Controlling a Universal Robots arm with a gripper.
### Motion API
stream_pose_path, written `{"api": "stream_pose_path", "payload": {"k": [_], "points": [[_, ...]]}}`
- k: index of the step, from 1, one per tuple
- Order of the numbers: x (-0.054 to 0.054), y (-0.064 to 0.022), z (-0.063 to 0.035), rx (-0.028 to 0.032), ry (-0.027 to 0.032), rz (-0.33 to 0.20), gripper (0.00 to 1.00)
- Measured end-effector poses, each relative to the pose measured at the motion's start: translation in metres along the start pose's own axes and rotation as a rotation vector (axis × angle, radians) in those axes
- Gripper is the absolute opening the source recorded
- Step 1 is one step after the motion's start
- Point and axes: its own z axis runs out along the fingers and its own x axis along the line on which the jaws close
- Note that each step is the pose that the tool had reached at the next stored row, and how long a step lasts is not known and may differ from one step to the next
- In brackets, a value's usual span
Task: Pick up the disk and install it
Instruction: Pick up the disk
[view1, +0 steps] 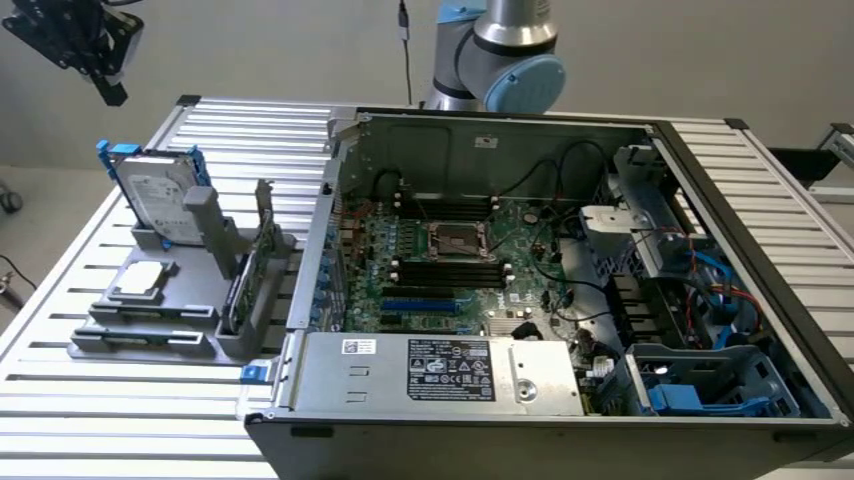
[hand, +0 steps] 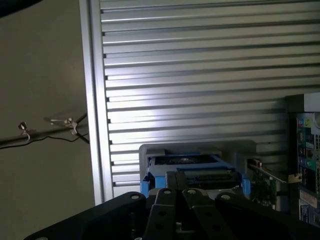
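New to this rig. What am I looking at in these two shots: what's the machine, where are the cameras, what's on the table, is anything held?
The machine is one Universal Robots arm, standing behind a slatted metal table. The exterior view comes from a camera off the arm. The wrist view comes from a camera on the arm's wrist, looking past the gripper. On the table lies an open computer case, with its motherboard and power supply exposed. On the exterior view's left, a grey holder carries the disk, standing upright in its blue frame, and a small square chip. The gripper hangs above the disk, apart from it. The disk sits in its holder, not yet picked up.
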Motion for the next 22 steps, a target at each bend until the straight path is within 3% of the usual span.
{"api": "stream_pose_path", "payload": {"k": [2, 4, 11, 16, 22], "points": [[0.0, -0.0009, 0.0005, 0.0011, 0.003, -0.004, 0.11], [0.0001, -0.0013, 0.0009, 0.0053, 0.0115, -0.01, 0.11], [0.0, -0.0015, 0.0017, 0.025, 0.029, -0.097, 0.11], [0.0, -0.0015, 0.0023, 0.0328, 0.0349, -0.183, 0.11], [0.0, -0.0015, 0.0034, 0.0338, 0.0377, -0.293, 0.11]]}}
